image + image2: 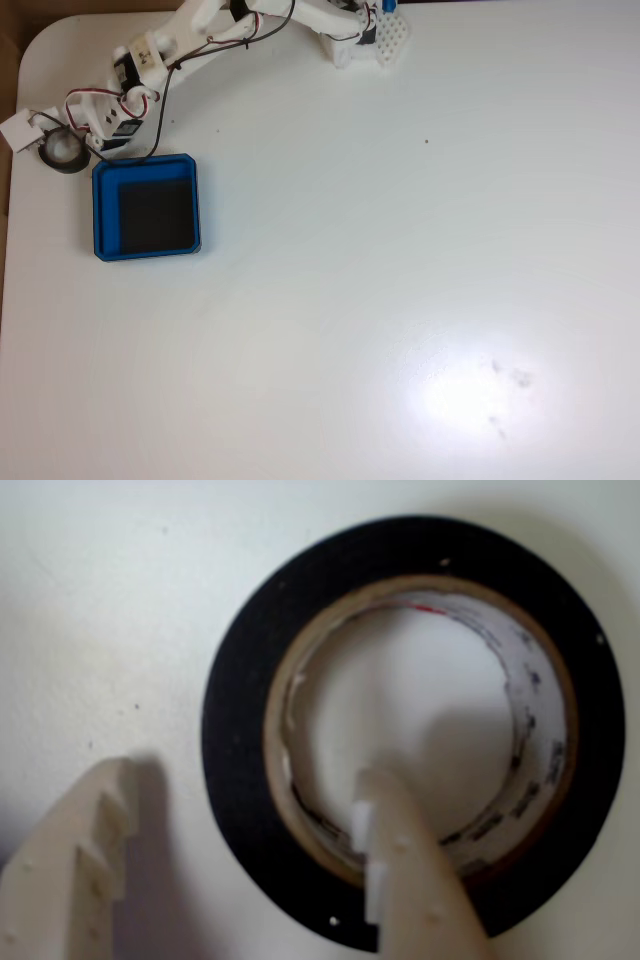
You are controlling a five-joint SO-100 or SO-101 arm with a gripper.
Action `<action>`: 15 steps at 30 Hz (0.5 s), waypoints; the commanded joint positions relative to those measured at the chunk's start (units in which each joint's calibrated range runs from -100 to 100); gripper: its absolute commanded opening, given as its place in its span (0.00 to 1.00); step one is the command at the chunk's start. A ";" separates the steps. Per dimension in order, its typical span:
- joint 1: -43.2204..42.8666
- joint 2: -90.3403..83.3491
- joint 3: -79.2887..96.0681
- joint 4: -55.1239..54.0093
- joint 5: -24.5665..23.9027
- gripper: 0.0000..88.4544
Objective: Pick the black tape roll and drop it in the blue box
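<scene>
Desk (400, 280): smooth white top, semi-gloss; a bright glare patch shows on it in the fixed view, with a few faint smudges beside the patch.

Black tape roll (240, 730): matt black outer band, a few pale specks on it. Inner core looks like brown cardboard, its lining whitish paper with small printed marks, slightly frayed at the edge.

End effector (245, 865): fingers (410, 880) of cream-white plastic, matt, faintly ridged like printed parts; both fingers have a stepped, toothed edge.

Blue box (146, 170): bright blue plastic, smooth rim with slight sheen; inner floor flat black, matt.

Arm (200, 40): white matt plastic with thin rubbery red and black wires.
</scene>
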 commanded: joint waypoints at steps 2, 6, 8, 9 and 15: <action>0.16 -0.34 -3.17 -0.53 0.30 0.22; 0.26 -0.43 -3.08 -0.53 0.30 0.19; 0.26 -0.51 -3.08 -0.53 0.03 0.15; 0.26 -0.51 -3.08 -0.53 -0.05 0.13; 0.06 -0.51 -3.08 -0.53 0.21 0.05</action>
